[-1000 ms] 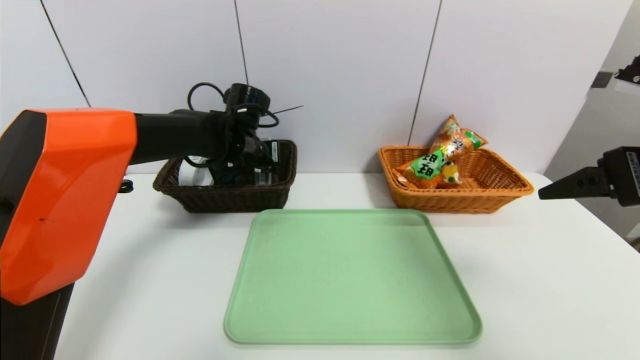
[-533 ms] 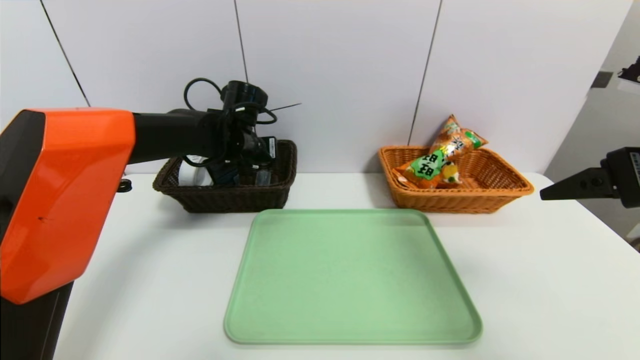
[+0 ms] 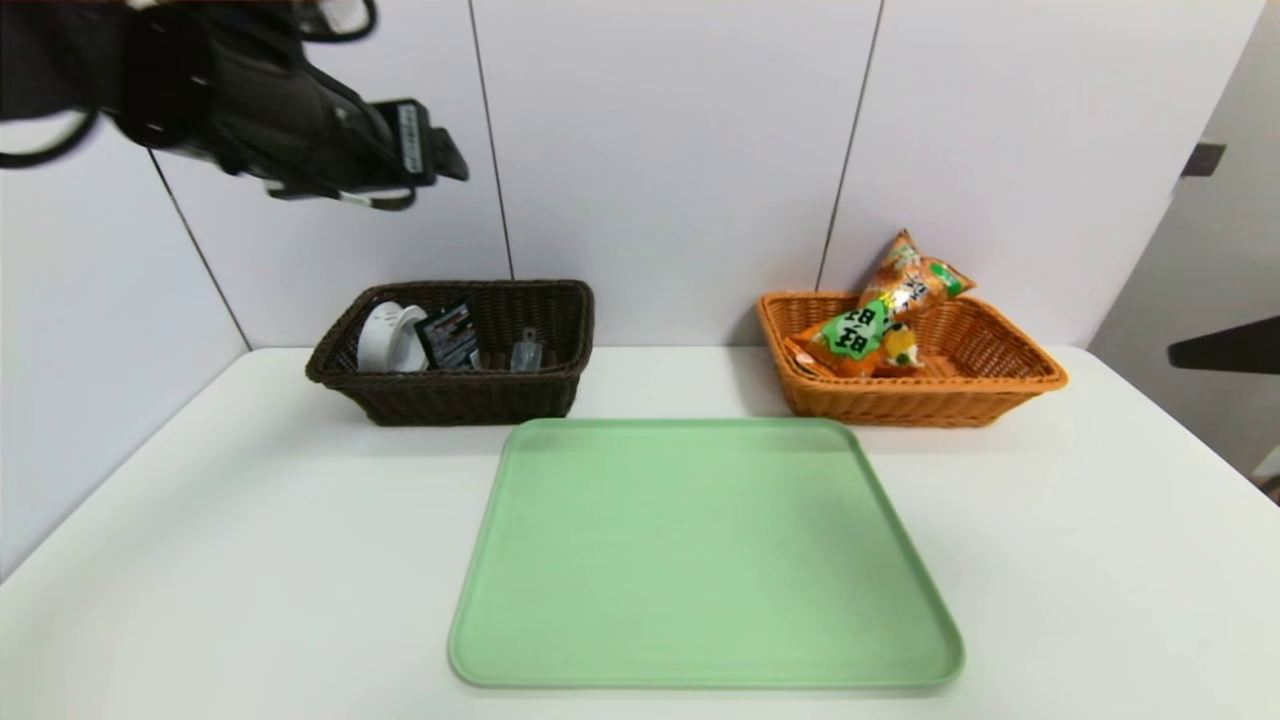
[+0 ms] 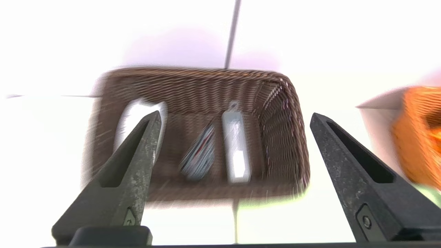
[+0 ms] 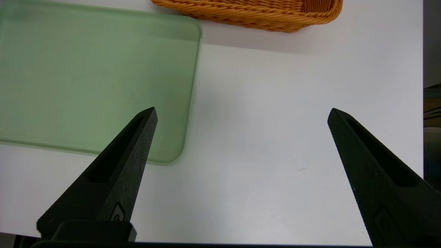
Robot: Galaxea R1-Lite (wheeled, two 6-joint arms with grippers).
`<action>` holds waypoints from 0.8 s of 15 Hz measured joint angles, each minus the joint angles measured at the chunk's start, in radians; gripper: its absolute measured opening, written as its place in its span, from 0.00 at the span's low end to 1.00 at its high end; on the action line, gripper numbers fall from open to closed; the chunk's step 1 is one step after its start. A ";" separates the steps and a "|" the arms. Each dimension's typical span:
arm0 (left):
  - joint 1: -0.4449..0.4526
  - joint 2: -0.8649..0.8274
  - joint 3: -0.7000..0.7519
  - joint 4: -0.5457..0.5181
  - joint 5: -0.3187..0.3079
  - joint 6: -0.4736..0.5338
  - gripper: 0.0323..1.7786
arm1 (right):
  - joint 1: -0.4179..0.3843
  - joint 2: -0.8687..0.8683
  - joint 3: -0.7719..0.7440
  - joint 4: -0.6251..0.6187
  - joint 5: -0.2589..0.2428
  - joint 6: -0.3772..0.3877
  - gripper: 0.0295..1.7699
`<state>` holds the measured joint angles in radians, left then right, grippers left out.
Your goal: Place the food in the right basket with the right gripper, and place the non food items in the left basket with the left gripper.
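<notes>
Left gripper [image 4: 235,119] high over dark woven basket [image 3: 480,400], spread wide!

Right gripper [image 5: 243,115] wide too, above smooth white surface [image 3: 250,560].

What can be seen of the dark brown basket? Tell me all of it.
The dark brown basket is rectangular, open-topped and looks woven, with a thick braided rim and walls that slope outward. It sits upright on the white table, against or close to the wall, behind the green tray's left end. Inside are a white roll, a dark printed item leaning beside it, and a clear slim piece. No gripper touches it.
</notes>
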<state>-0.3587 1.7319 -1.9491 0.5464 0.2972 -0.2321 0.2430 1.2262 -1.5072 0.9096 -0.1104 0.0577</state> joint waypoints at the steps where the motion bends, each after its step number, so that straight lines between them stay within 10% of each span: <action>1: 0.026 -0.081 0.012 0.055 0.012 0.001 0.88 | -0.021 -0.035 0.010 -0.001 0.004 -0.003 0.97; 12: 0.260 -1.061 0.830 0.140 0.075 0.094 0.94 | -0.159 -0.613 0.620 -0.464 0.009 -0.054 0.97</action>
<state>-0.0985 0.6706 -1.1194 0.6868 0.3721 -0.1385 0.0840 0.6128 -0.8870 0.4453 -0.1015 0.0038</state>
